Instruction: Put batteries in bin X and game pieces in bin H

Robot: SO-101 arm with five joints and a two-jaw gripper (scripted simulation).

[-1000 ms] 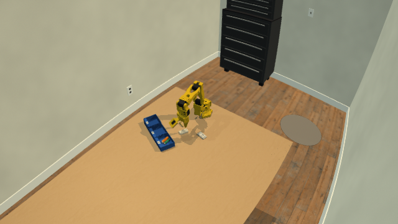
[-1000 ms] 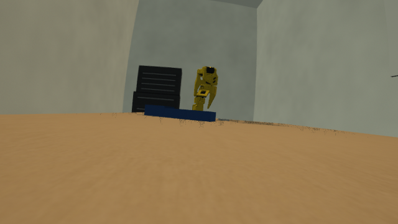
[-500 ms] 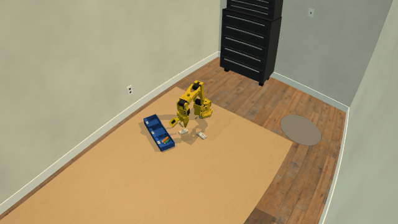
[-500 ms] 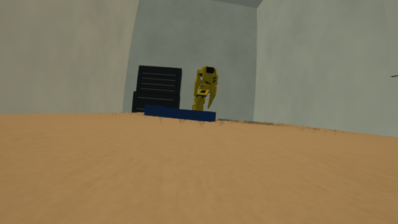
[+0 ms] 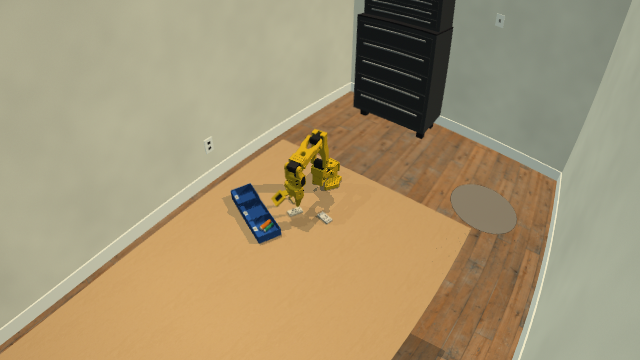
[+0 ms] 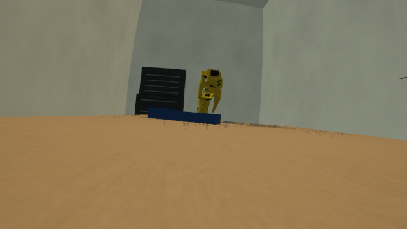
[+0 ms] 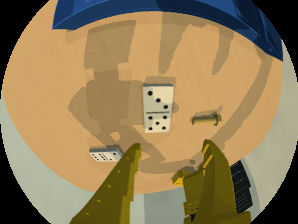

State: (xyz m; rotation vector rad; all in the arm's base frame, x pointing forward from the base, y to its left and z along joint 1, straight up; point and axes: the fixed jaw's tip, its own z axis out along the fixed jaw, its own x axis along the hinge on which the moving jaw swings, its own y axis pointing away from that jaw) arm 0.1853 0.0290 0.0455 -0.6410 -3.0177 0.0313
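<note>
"Largest item?"
"Tool chest (image 5: 395,70) (image 6: 162,83), black, multi-drawer, on the floor."
"Next?"
"Robot arm (image 5: 305,152) (image 6: 211,83), yellow, one."
"Then?"
"Bin row (image 5: 270,237) (image 6: 184,116) (image 7: 165,7), blue, three compartments, on the tan surface; label lettering too small to read."
"Claw?"
"Gripper (image 5: 298,203) (image 6: 208,111) (image 7: 171,144), yellow, fingers parted, grasping nothing."
"Game pieces?"
"Two white dominoes, outside the bins: face-up domino (image 5: 295,212) (image 7: 158,108), nearer the bin row; second domino (image 5: 324,217) (image 7: 105,154), farther out."
"Smaller stock?"
"Orange cylinder (image 5: 265,224) and green cylinder (image 5: 268,227), in one end compartment; whether batteries, cannot tell. Brass-coloured fitting (image 7: 206,120), near the face-up domino, apart from it."
</note>
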